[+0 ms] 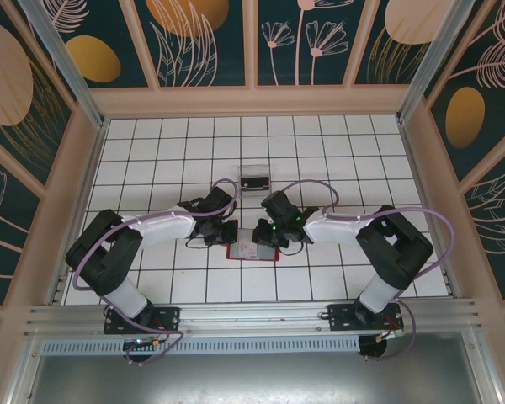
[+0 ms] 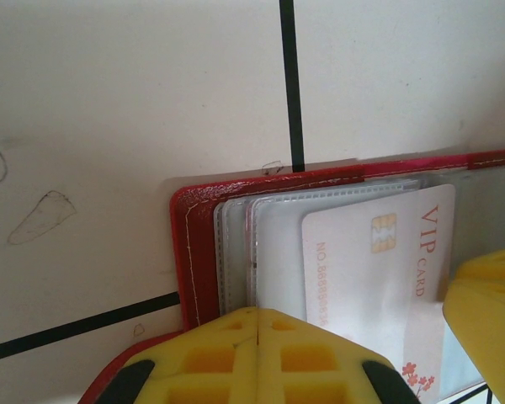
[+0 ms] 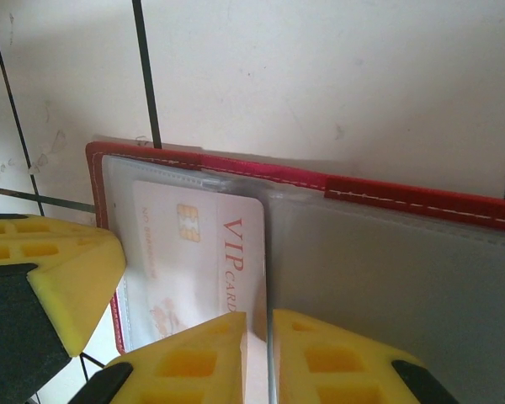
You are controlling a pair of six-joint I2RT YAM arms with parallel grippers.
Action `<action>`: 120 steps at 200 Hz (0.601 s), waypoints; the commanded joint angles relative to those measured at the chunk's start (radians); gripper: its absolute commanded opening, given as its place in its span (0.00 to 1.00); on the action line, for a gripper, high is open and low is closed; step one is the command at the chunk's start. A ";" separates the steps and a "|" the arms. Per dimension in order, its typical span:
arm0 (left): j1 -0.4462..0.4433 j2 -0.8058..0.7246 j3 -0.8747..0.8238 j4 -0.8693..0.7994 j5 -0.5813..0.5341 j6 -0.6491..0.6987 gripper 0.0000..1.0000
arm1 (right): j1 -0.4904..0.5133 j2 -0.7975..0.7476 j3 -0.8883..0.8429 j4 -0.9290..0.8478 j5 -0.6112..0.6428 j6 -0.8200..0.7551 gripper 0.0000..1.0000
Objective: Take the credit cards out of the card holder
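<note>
The red card holder [image 1: 251, 251] lies open on the white tiled table between both arms. Its red border [image 2: 189, 252] frames clear pocket sleeves. A pale credit card [image 2: 362, 269] printed "VIP CARD", with a gold chip, sits partly in a sleeve. My left gripper [image 2: 258, 313] is shut at the holder's left side, its yellow tips pinched on a sleeve edge. My right gripper [image 3: 259, 316] is closed down to a thin slit, with the card's [image 3: 202, 252] right edge running into it. In the top view the left gripper [image 1: 229, 233] and right gripper [image 1: 268, 236] meet over the holder.
A small clear plastic box [image 1: 254, 178] stands two tiles behind the holder. Peach-coloured walls ring the tiled floor. The other arm's yellow finger [image 2: 488, 311] crowds each wrist view.
</note>
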 commanded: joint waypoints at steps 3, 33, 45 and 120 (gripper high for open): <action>-0.003 0.054 -0.014 -0.077 -0.017 0.020 0.06 | -0.008 0.014 -0.013 0.015 -0.010 -0.010 0.17; -0.003 0.061 -0.013 -0.080 -0.019 0.020 0.05 | -0.008 0.022 -0.017 0.024 -0.016 -0.003 0.17; -0.002 0.063 -0.010 -0.082 -0.018 0.021 0.05 | -0.008 0.024 -0.020 0.035 -0.024 -0.001 0.17; -0.002 0.069 -0.014 -0.079 -0.011 0.025 0.05 | -0.018 0.021 -0.061 0.130 -0.094 0.037 0.17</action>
